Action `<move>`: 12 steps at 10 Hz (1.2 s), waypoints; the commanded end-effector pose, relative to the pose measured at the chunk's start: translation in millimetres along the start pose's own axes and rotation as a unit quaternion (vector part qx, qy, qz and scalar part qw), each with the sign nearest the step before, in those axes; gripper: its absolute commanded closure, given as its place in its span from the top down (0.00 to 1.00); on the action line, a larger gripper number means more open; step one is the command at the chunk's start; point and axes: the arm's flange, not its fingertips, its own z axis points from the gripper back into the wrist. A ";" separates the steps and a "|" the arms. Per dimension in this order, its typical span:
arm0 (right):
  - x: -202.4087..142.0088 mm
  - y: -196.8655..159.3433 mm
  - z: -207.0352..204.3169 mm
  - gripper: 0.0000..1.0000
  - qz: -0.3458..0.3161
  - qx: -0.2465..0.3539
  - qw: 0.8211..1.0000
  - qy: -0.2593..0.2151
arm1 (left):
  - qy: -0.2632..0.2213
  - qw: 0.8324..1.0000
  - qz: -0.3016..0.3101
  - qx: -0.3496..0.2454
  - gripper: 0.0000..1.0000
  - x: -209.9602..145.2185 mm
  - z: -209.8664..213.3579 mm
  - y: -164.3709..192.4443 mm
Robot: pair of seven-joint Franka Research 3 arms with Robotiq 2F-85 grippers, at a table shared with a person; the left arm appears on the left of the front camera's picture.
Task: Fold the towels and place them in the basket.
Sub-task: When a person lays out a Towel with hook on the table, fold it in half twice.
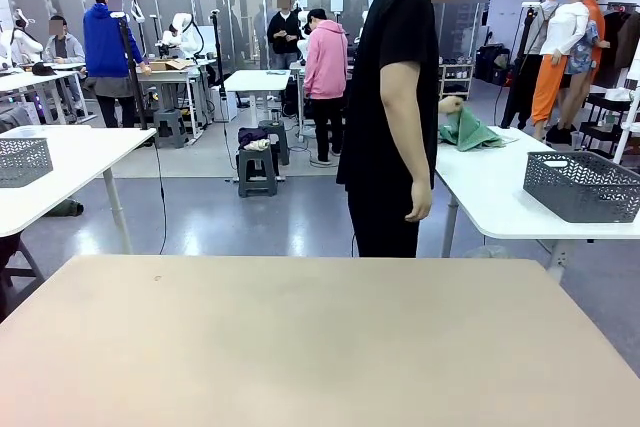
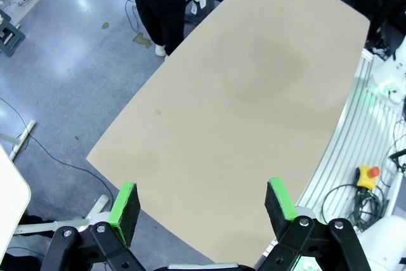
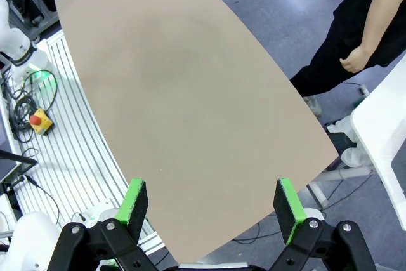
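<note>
A mint green towel (image 1: 470, 131) lies bunched on the white side table (image 1: 490, 197) at the right. The hand of a person in black (image 1: 395, 97), who stands at my table's far edge, is on it. A dark grey mesh basket (image 1: 583, 185) stands on the same side table, nearer to me. My left gripper (image 2: 202, 200) hangs open high above the bare beige table (image 2: 241, 106), with nothing between its green pads. My right gripper (image 3: 212, 200) is likewise open and empty above the beige table (image 3: 177, 87).
A second grey mesh basket (image 1: 22, 160) sits on a white table at the left. Something pale and crumpled (image 3: 346, 141) lies on the floor by the side table's leg. Rails, cables and a yellow stop button (image 2: 366, 176) run along my side of the table.
</note>
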 end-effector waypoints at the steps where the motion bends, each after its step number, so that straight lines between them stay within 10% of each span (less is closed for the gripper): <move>1: -1.0 -0.1 0.1 1.00 0.007 0.004 1.000 -0.004 | -0.004 1.000 -0.005 -0.004 1.00 1.3 -0.5 -0.5; 12: -1.0 -0.1 0.1 1.00 0.007 0.004 1.000 -0.004 | -0.004 1.000 -0.005 -0.004 1.00 1.3 -0.5 -0.5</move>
